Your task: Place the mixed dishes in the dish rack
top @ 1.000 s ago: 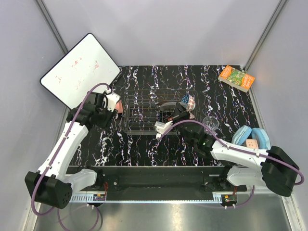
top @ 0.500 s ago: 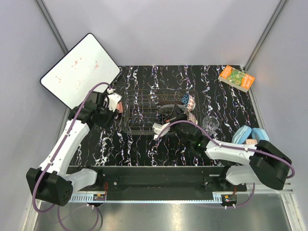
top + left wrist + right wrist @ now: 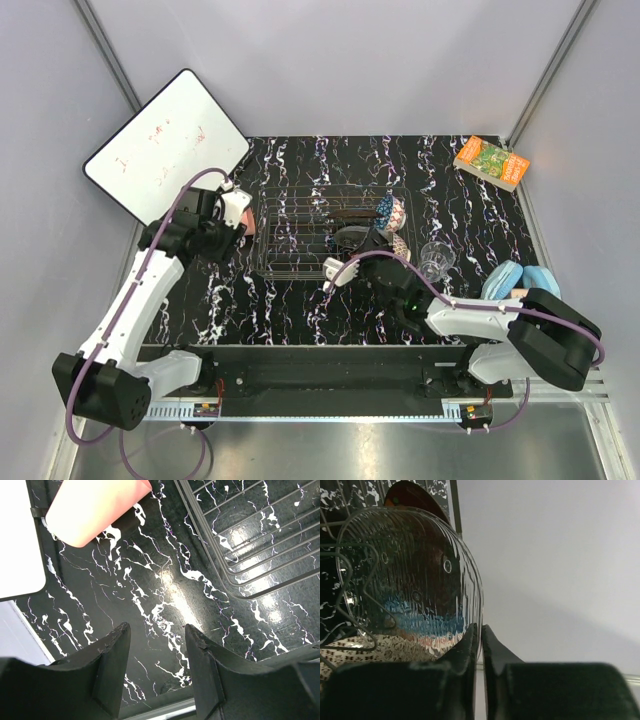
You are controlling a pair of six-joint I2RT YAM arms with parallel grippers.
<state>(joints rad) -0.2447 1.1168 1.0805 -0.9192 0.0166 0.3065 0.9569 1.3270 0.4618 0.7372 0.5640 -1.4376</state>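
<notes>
The dish rack (image 3: 300, 232) stands mid-table; its corner shows in the left wrist view (image 3: 250, 545). My right gripper (image 3: 362, 242) is at the rack's right end, shut (image 3: 481, 630) on the rim of the clear glass bowl (image 3: 410, 575), held on edge. Behind the glass are a red plate (image 3: 415, 492) and the blue bowl (image 3: 385, 207) and beige bowl (image 3: 399, 242). My left gripper (image 3: 228, 222) is open and empty (image 3: 157, 645), just short of the pink cup (image 3: 95, 507), which lies on its side left of the rack. The small clear glass (image 3: 437, 258) stands right of the rack.
A white board (image 3: 165, 145) leans at the back left, its edge close to the cup (image 3: 17, 545). Blue headphones (image 3: 525, 283) lie at the right edge. A green-orange book (image 3: 491, 162) lies at the back right.
My right gripper has shifted slightly toward the near side with the glass bowl still in it. My left gripper has barely moved beside the pink cup.
</notes>
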